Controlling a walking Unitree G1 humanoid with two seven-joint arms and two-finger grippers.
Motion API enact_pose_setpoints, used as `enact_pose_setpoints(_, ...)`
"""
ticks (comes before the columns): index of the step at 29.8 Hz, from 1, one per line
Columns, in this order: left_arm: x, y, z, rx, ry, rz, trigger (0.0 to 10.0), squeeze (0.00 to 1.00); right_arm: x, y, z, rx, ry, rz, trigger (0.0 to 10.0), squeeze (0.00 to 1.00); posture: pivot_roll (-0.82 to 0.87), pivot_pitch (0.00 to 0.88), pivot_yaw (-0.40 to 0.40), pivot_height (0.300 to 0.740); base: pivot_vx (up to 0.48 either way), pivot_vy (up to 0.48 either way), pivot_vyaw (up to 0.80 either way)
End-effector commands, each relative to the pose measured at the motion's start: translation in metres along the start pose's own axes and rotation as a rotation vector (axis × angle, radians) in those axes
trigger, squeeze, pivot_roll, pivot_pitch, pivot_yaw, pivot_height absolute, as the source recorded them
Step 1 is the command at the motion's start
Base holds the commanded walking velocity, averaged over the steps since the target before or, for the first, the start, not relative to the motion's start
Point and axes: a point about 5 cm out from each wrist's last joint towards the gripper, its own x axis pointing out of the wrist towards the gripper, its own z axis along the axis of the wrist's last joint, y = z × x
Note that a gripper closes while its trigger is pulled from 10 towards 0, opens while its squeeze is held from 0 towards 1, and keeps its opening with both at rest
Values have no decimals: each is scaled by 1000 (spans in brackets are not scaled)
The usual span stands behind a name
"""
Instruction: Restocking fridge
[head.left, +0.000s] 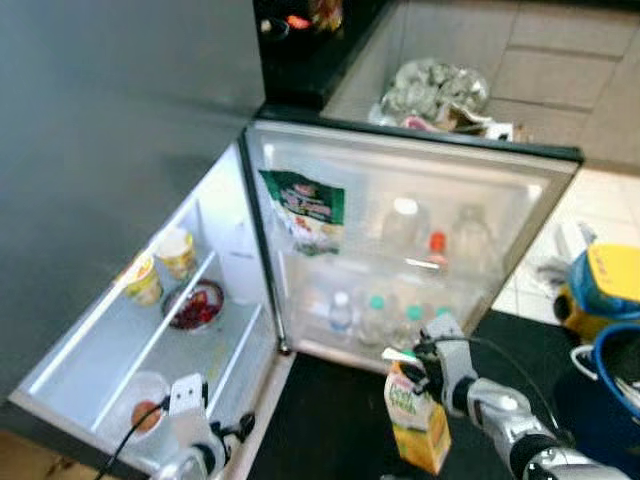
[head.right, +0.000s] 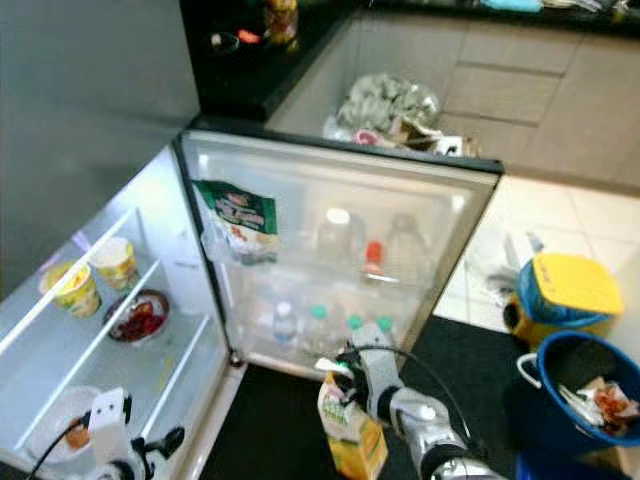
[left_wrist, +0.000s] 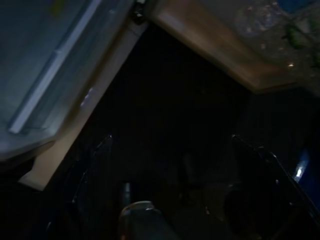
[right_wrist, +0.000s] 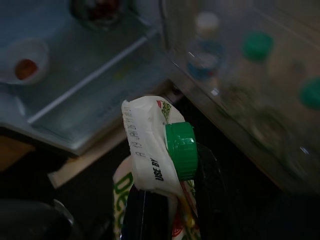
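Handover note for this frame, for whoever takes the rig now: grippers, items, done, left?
Right gripper: shut on the juice carton by its top, green cap up, in front of the open fridge door.
Left gripper: low by the fridge shelves, idle; finger state unclear.
Inside: two cups, a bowl, door bottles.
Done: carton picked up.
Left: place it inside.

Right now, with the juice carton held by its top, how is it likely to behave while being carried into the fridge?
The right pincer grips the juice carton at its creased top fold by the green cap, so the top may flex. Hanging tilted below the grip, it could swing. Its glossy sides look slippery; its weight cannot be told.
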Motion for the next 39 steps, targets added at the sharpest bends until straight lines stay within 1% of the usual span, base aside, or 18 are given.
enact_pose_setpoints(1, -3, 4, -9, -8, 28, 23, 10000, 0, 2, 1, 8, -35, -26, 8, 10000, 0, -36, 0, 31, 740, 0, 0, 0)
enact_pose_setpoints(3, -4, 4, -15, -8, 50, 30, 10000, 0, 4, 4, 9, -74, -17, 24, 10000, 0, -36, 0, 32, 740, 0, 0, 0)
enact_pose_setpoints(4, -4, 4, -15, -8, 50, 30, 10000, 0, 4, 4, 9, -74, -17, 24, 10000, 0, -36, 0, 32, 740, 0, 0, 0)
enact_pose_setpoints(5, -7, 5, -26, -8, 83, 43, 10000, 0, 4, 3, 7, -124, 9, -12, 10000, 0, -36, 0, 32, 740, 0, 0, 0)
enact_pose_setpoints(7, -11, 7, -35, -11, 113, 63, 10000, 0, 3, -2, 6, -169, 27, -78, 10000, 0, -36, 0, 32, 740, 0, 0, 0)
enact_pose_setpoints(11, -12, 8, -39, -14, 126, 69, 10000, 0, 2, -4, 9, -166, 7, -96, 10000, 0, -34, 0, 31, 740, 0, 0, 0)
enact_pose_setpoints(12, -16, 9, -47, -15, 148, 74, 10000, 0, -1, -13, 29, -168, -89, -138, 10000, 0, -36, 0, 33, 740, 0, 0, 0)
enact_pose_setpoints(13, -17, 10, -50, -15, 156, 75, 10000, 0, -2, -18, 38, -175, -135, -162, 10000, 0, -36, 0, 33, 740, 0, 0, 0)
enact_pose_setpoints(14, -17, 10, -50, -15, 156, 75, 10000, 0, -2, -18, 38, -175, -135, -162, 10000, 0, -36, 0, 33, 740, 0, 0, 0)
enact_pose_setpoints(15, -18, 11, -52, -16, 160, 77, 10000, 0, -5, -24, 50, -177, -186, -198, 10000, 0, -40, 0, 36, 740, 0, 0, 0)
enact_pose_setpoints(16, -18, 11, -52, -16, 160, 77, 10000, 0, -5, -24, 50, -177, -186, -198, 10000, 0, -40, 0, 36, 740, 0, 0, 0)
enact_pose_setpoints(19, -19, 12, -52, -18, 164, 81, 10000, 0, -16, -42, 71, -191, -275, -290, 10000, 0, -40, 0, 36, 740, 0, 0, 0)
enact_pose_setpoints(23, -17, 11, -49, -16, 157, 78, 10000, 0, -23, -50, 78, -195, -306, -327, 10000, 0, -39, 0, 36, 740, 0, 0, 0)
enact_pose_setpoints(25, -15, 10, -45, -12, 146, 73, 10000, 0, -28, -58, 85, -207, -330, -378, 10000, 0, -40, 0, 37, 740, 0, 0, 0)
enact_pose_setpoints(31, -14, 9, -42, -6, 138, 70, 10000, 0, -36, -69, 99, -227, -367, -470, 10000, 0, -41, 0, 38, 740, 0, 0, 0)
enact_pose_setpoints(32, -14, 10, -42, -5, 138, 71, 10000, 0, -44, -79, 106, -222, -376, -554, 10000, 0, -41, 0, 38, 740, 0, 0, 0)
enact_pose_setpoints(36, -14, 10, -42, -6, 139, 73, 10000, 0, -51, -87, 111, -218, -383, -610, 10000, 0, -38, 0, 37, 740, 0, 0, 0)
enact_pose_setpoints(39, -16, 12, -45, -7, 147, 78, 10000, 0, -69, -105, 126, -209, -422, -725, 10000, 0, -33, 0, 38, 740, 0, 0, 0)
